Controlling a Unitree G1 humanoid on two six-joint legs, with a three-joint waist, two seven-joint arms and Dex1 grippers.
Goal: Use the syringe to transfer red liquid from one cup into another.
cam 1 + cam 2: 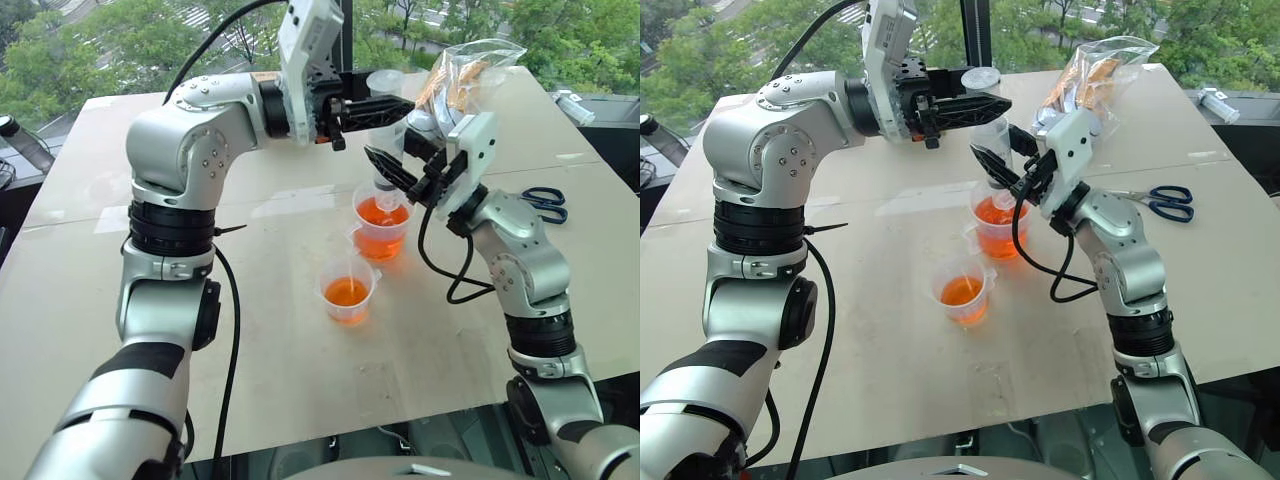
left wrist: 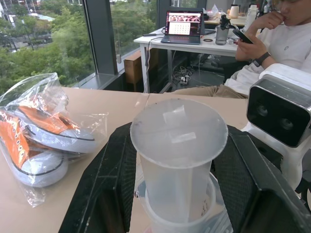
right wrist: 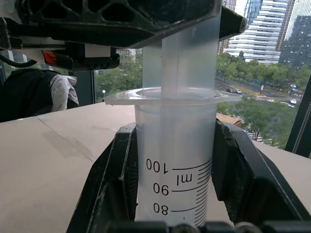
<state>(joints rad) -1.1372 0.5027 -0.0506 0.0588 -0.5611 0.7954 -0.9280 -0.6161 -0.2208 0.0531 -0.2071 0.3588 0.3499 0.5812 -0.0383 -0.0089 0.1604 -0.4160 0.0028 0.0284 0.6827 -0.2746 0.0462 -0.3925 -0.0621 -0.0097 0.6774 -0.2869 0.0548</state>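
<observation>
The syringe (image 1: 388, 135) stands upright over the larger cup (image 1: 381, 230), its narrow tip down in the red liquid (image 1: 381, 213). My right gripper (image 1: 390, 150) is shut on the clear barrel (image 3: 175, 170), just below its flange. At the top, my left gripper (image 1: 400, 105) reaches in level from the left, open, its fingers (image 2: 109, 179) on either side of the white plunger (image 2: 177, 131) under its round cap. The smaller cup (image 1: 348, 290) stands in front of the larger one and also holds red liquid (image 1: 346, 292).
A plastic bag with orange and grey shoes (image 1: 465, 75) lies at the back of the table. Blue-handled scissors (image 1: 545, 200) lie to the right. A second syringe (image 1: 572, 105) rests far right, a bottle (image 1: 20, 140) far left. A seated person (image 2: 272, 43) is beyond the table.
</observation>
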